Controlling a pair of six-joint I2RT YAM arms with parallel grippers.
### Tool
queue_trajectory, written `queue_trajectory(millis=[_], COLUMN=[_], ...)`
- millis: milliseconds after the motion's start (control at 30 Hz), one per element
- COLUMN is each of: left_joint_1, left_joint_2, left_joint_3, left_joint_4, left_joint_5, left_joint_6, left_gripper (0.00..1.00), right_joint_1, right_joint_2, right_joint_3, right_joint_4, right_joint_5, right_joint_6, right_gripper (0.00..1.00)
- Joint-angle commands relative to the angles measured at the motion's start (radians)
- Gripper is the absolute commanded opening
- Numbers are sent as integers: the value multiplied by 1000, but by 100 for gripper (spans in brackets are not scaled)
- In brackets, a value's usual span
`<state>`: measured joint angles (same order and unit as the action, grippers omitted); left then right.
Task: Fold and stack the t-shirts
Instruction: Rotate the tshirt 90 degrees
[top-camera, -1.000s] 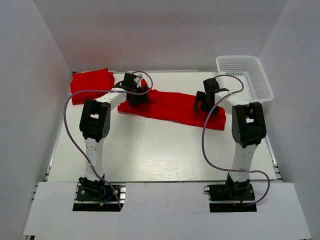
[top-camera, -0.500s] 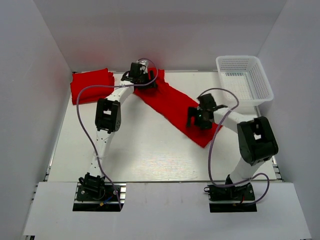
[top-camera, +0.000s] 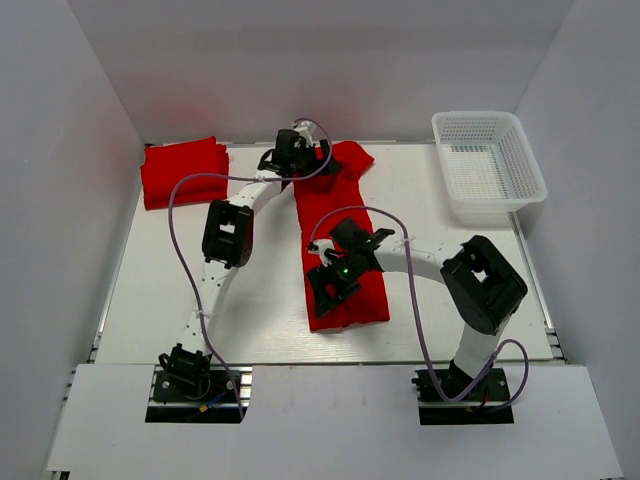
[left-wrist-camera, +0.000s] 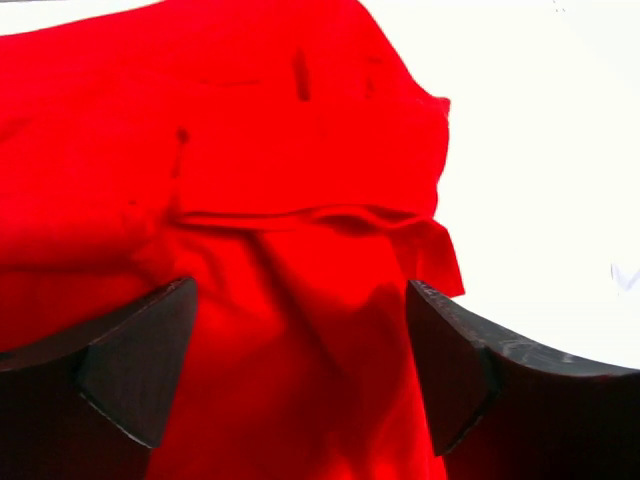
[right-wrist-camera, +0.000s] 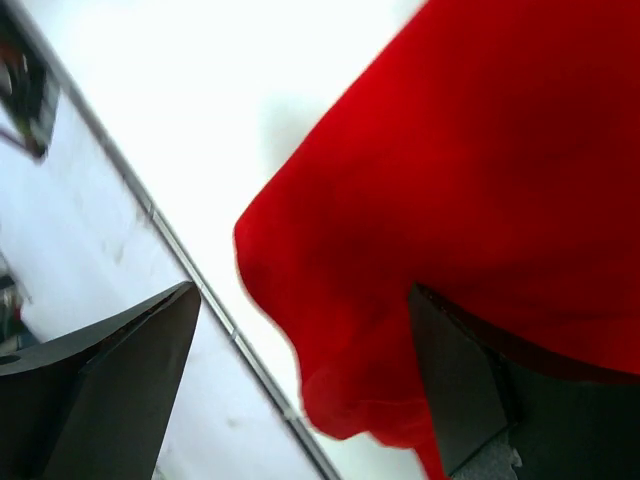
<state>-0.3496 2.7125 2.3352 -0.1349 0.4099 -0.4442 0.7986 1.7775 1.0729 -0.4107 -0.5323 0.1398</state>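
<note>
**Entry: one t-shirt half-folded on the table, one red pile set aside, both pincers free**

1. Left pincer (left-wrist-camera: 300, 365). We record its jaws standing wide apart, nothing clamped between them. Red cloth lies beneath, with a hem and a turned-over flap visible. In the overhead view it hovers at the far end of the cloth.

2. Right pincer (right-wrist-camera: 305, 370). Its jaws are likewise spread wide and grip nothing. A rounded red edge lies just under and beside one finger. Overhead, it sits above the near end of the same cloth.

3. Strip t-shirt (top-camera: 340, 215). We list it as a long narrow band at mid-table, running from the far edge toward the arms. The far end is wider and rumpled, and the near end is squarer. We judge the lengthwise folds done and the cross folds not yet made.

4. Folded pile (top-camera: 183, 172). A compact red rectangle lies in the far-left corner, well apart from the strip. We cannot tell how many shirts it holds.

5. Basket (top-camera: 478, 118). White mesh at far right, with no red visible inside.

6. Table (top-camera: 150, 280). White, and it bears all of the above.

Outstanding, by our judgement: fold the strip shorter, then carry it onto the pile.
</note>
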Motion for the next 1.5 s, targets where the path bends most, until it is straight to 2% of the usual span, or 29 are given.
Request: queue_trajectory(millis=[0,167,267,367,433,533,733,833,867,933,1100,1200,1233,1333,1367,1467], left_joint_1=[-8,-8,-8,12,12,12,0,-12,-22,-37,-127,-175,-187,-238,-250,-291], left_joint_2=[-86,-230,-295,-355,-448,-595,-799,-888,-904,-935,-980,-990,-999,-999,-987,-976], left_joint_3=[-63,-135,-120,-97,-160,-342,-595,-808,-847,-937,-1039,-1094,-1123,-1162,-1162,-1180], left_joint_4=[29,29,-11,-92,-127,-192,-273,-243,-217,-216,-206,-174,-160,-137,-137,-161], left_joint_5=[44,12,-43,-72,-149,-307,-344,-213,-106,23,98,147,162,187,187,198], left_joint_6=[54,128,137,162,197,237,237,208,199,199,202,202,193,182,191,216], left_gripper=[98,100,100,100,100,100,100,100,100,100,100,100,100,100,100,100], right_joint_1=[22,13,8,-33,-85,-151,-266,-318,-337,-355,-361,-363,-364,-371,-372,-371], right_joint_2=[-36,-104,-136,-141,-139,-110,34,132,154,244,393,468,500,536,537,576], right_joint_3=[45,159,234,326,358,455,663,804,852,924,1073,1131,1139,1162,1158,1153], right_joint_4=[-109,-171,-186,-250,-252,-241,-257,-264,-266,-293,-257,-206,-177,-117,-43,80], right_joint_5=[-52,37,179,385,425,456,528,548,488,450,408,503,518,526,528,557], right_joint_6=[-51,-43,-13,33,72,89,89,96,99,84,61,69,76,77,80,37], right_gripper=[90,90,90,90,90,90,90,90,90,90,90,90,87,85,83,84])
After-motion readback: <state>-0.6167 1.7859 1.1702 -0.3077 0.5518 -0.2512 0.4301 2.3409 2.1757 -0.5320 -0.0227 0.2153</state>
